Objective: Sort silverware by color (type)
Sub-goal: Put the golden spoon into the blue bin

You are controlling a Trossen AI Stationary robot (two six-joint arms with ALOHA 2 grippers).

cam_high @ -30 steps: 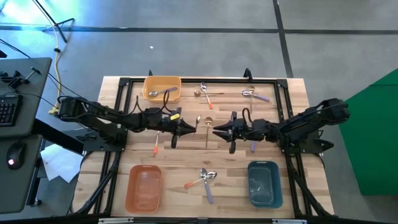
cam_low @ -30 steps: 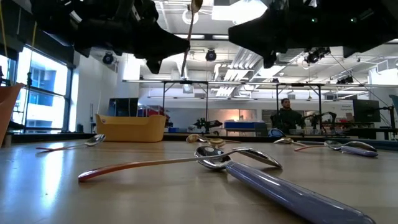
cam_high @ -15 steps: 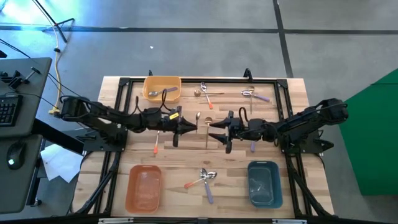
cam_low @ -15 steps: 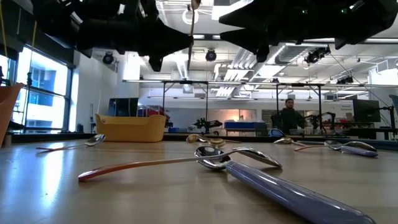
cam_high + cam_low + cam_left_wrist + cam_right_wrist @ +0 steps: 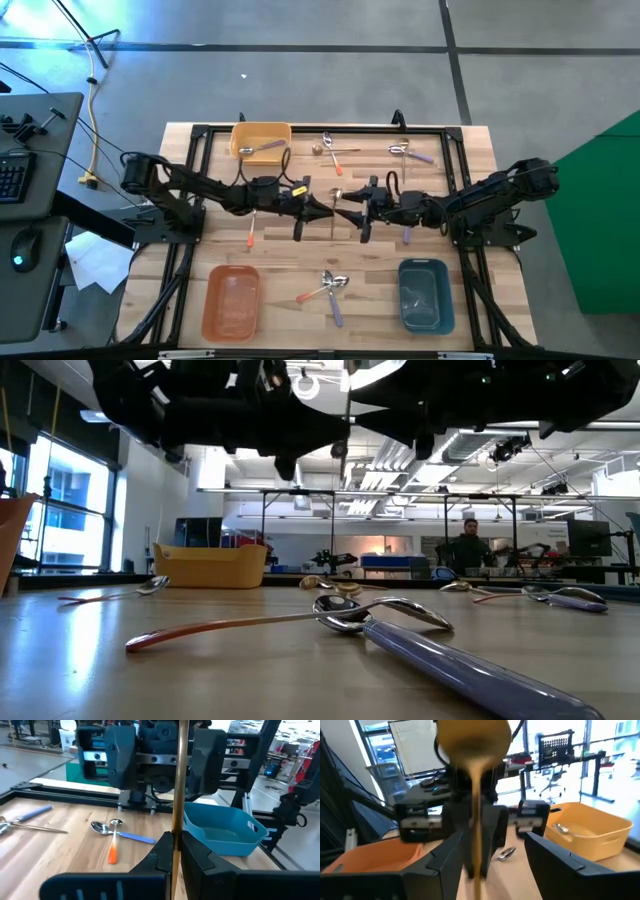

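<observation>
The left end effector (image 5: 326,208) is clamped on a gold spoon (image 5: 179,780), held upright above mid-bench. Facing it, the right end effector (image 5: 345,209) stands open, fingers (image 5: 447,855) either side of that spoon.

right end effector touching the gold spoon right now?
Apart. In the right wrist view the right end effector is open, its fingers standing clear on either side of the gold spoon, which the left end effector pinches shut.
</observation>
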